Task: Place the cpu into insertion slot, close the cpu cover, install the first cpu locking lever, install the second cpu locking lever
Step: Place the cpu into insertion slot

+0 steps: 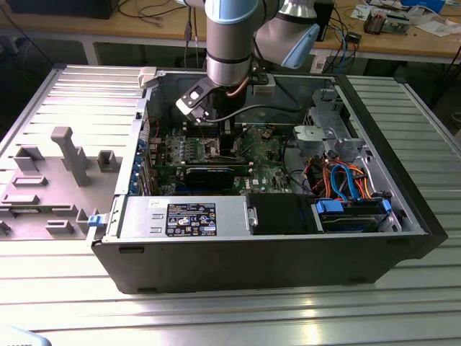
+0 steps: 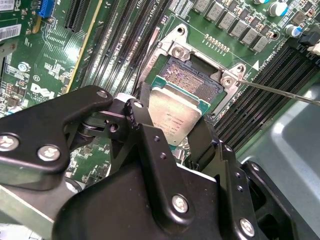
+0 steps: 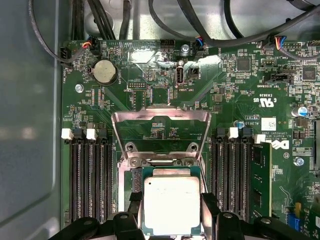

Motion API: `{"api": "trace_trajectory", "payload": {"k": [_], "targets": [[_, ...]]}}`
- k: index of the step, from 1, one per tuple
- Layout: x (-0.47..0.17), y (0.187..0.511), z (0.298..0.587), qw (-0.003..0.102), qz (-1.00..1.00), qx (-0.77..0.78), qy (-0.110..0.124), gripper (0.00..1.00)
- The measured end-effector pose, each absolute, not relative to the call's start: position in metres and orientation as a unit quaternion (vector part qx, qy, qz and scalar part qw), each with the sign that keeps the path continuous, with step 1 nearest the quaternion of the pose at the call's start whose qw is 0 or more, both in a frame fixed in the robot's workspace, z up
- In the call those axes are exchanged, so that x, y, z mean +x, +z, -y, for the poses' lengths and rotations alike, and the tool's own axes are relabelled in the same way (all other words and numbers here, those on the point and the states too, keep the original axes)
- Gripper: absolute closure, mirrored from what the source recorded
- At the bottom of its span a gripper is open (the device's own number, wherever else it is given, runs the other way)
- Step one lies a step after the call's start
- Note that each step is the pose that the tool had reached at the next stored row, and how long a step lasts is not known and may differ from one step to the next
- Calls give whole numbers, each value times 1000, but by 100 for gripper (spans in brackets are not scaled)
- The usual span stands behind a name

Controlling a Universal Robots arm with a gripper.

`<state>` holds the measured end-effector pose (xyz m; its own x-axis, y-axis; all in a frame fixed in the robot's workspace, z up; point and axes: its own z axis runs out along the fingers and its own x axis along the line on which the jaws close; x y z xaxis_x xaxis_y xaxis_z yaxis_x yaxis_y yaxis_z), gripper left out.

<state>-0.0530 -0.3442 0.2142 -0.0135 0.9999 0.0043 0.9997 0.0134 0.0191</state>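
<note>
The cpu (image 3: 172,200), clamped edgewise between the fingers (image 3: 210,209) of the gripper (image 3: 172,207), is held just over the insertion slot (image 2: 192,81), cpu cover (image 3: 160,120) raised, and is best lowered level and squared to it.

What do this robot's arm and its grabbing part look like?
The arm is a thick silver-grey tube with light blue caps at its joints; a black cable trails near its wrist. The gripper is black, built of linked plates with silver screws.
</note>
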Motion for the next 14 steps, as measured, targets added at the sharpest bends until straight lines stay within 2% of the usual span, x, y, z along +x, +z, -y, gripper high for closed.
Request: {"api": "trace_trajectory", "payload": {"k": [14], "targets": [[-55, 212, 344, 5, -712, 702, 8, 45]]}}
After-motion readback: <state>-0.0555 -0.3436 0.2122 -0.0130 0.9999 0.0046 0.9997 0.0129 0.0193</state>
